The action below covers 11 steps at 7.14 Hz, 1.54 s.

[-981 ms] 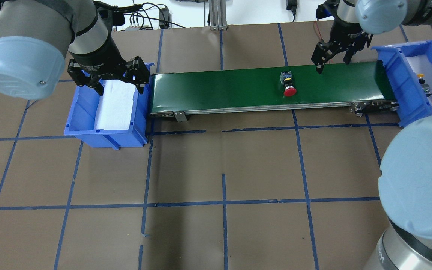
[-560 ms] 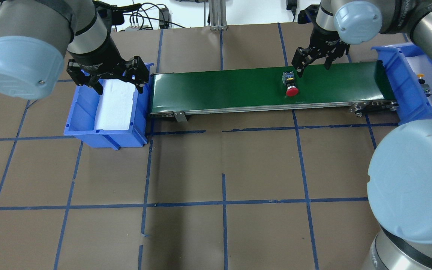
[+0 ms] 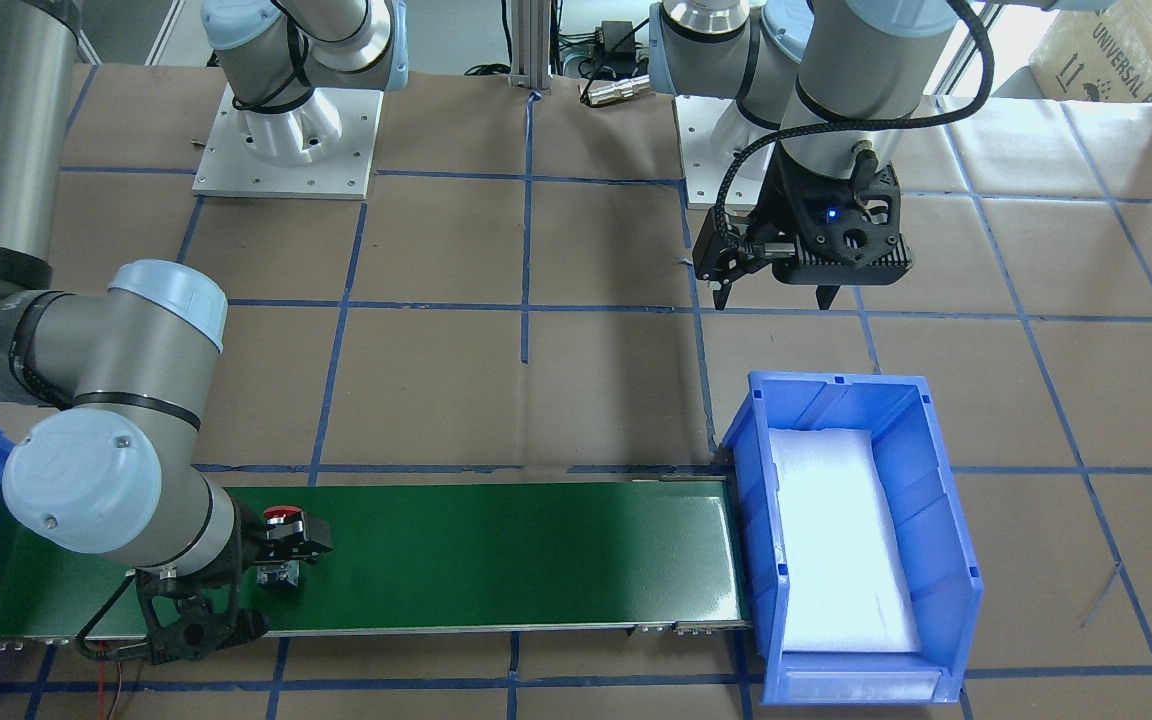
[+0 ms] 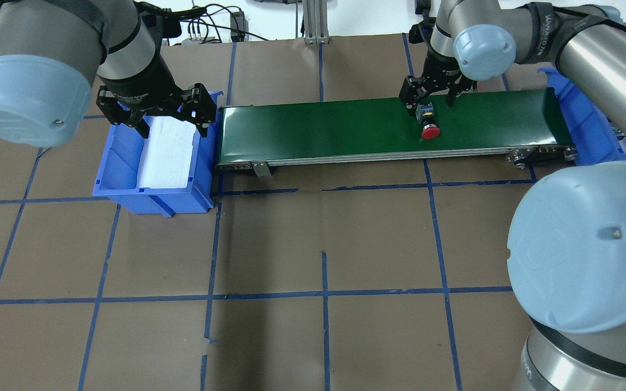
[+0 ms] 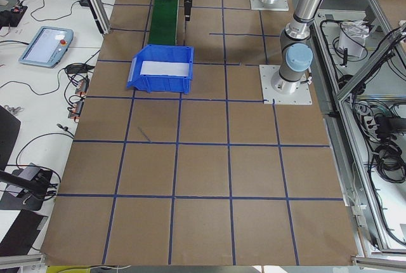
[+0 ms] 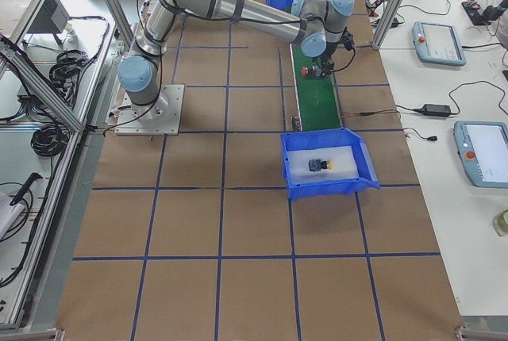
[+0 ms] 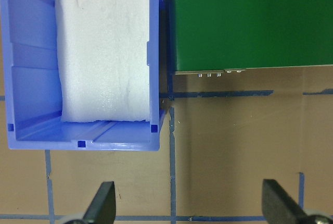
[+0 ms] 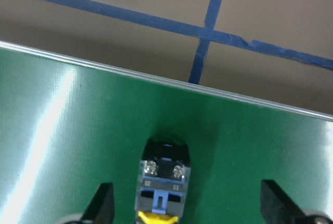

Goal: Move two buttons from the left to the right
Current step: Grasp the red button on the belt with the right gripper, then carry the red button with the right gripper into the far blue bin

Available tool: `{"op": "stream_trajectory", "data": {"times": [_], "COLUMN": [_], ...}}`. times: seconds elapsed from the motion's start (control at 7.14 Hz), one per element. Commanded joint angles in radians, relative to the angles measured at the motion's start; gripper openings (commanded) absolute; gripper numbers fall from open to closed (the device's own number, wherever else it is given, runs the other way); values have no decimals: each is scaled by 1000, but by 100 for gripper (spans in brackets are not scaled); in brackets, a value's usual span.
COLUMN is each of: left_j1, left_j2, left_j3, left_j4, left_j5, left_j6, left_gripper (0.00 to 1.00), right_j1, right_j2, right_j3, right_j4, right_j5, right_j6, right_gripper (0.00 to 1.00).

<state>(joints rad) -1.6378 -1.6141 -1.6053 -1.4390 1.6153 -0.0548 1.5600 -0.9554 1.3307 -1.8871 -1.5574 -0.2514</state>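
Note:
The red button (image 4: pixel 430 130) lies on its side on the green conveyor belt (image 4: pixel 318 127), red cap toward the near edge. My right gripper (image 4: pixel 427 100) is open and straddles its grey-black body. In the right wrist view the body (image 8: pixel 163 176) sits between my two fingertips (image 8: pixel 102 203), untouched. The front view shows the red cap (image 3: pixel 282 517) beside that gripper (image 3: pixel 281 555). The yellow button (image 6: pixel 320 165) lies on white foam in the right blue bin (image 6: pixel 359 168); the right arm hides it in the overhead view. My left gripper (image 4: pixel 174 129) is open and empty above the left blue bin (image 4: pixel 123 187).
The left bin (image 3: pixel 941 520) holds only white foam (image 7: pixel 101 52) and butts against the belt's left end. The right bin (image 4: pixel 584 130) sits at the belt's right end. The brown table has blue tape lines. Cables and a metal post stand at the back edge.
My right gripper has moved left along the belt, from near its right end to over the red button. The button has drifted slightly right. The left arm has not moved.

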Motion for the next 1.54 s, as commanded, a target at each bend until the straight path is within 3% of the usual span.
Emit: {"op": "stream_trajectory", "data": {"times": [0.0, 0.14, 0.28, 0.7, 1.4], "left_j1": [-4, -4, -4, -10, -13], "left_j2": [-15, -6, 8, -26, -21], "left_j3": [4, 2, -2, 16, 7], "left_j4": [0, 0, -12, 2, 2], "left_j5": [0, -2, 0, -2, -5], "left_j6": [0, 0, 4, 3, 3], "left_gripper": [100, 100, 100, 100, 100], "right_j1": [-1, -9, -14, -91, -475], "right_j2": [9, 6, -6, -59, -59], "right_j3": [-5, -8, -11, -144, -171], "right_j4": [0, 14, 34, 207, 105], "right_j5": [-18, -51, -49, -58, -47], "right_j6": [6, 11, 11, -6, -327], "right_gripper": [46, 22, 14, 9, 8]}}
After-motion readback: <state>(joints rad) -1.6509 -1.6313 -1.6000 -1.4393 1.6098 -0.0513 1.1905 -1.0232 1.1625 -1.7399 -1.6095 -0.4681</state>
